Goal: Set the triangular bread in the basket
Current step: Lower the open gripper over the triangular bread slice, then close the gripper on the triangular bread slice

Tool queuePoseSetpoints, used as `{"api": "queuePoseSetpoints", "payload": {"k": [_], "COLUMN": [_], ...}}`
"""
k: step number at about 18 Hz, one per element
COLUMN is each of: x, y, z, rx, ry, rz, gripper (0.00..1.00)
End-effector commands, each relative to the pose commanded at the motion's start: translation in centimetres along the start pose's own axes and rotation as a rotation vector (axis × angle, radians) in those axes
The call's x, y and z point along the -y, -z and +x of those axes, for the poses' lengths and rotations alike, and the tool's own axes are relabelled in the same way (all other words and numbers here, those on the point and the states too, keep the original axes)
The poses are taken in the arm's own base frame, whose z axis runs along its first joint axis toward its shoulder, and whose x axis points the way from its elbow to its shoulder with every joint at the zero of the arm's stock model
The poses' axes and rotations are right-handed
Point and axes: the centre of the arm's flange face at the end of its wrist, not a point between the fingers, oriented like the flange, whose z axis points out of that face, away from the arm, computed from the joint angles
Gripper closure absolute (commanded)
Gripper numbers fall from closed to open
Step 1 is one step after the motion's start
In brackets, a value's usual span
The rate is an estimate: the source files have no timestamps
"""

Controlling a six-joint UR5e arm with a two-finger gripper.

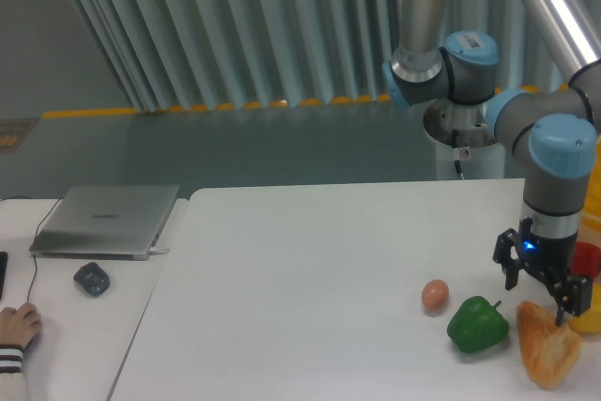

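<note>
desk (300, 260) white, wide. tool (540, 286) spread open, empty, just above bread's upper corner. bread (547, 345) lies flat at desk's right front edge, beside green pepper (477, 324). likely light, rigid, rough crust; pinch across narrow flanks mid-wedge. basket not clearly visible.

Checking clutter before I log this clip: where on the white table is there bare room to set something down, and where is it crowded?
The table is bare from its left edge, beside the laptop, across the middle to the egg. The front right corner is crowded: egg, green pepper, bread, red pepper and the open hand just above the bread.
</note>
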Motion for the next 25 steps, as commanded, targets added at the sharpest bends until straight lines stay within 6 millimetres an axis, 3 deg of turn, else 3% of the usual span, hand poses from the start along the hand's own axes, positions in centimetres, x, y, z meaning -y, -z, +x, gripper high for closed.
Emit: {"api": "queuePoseSetpoints", "payload": {"k": [7, 24, 25], "x": [-1.1, -2.0, -2.1], "y": [-0.3, -5.2, -5.2], "z": [-0.6, -1.0, -1.0], "rx": [-0.006, -0.060, -0.056], "ry": [0.013, 0.030, 0.019], "rz": [-0.005, -0.036, -0.049], "gripper": [0.00, 0.00, 0.12]}}
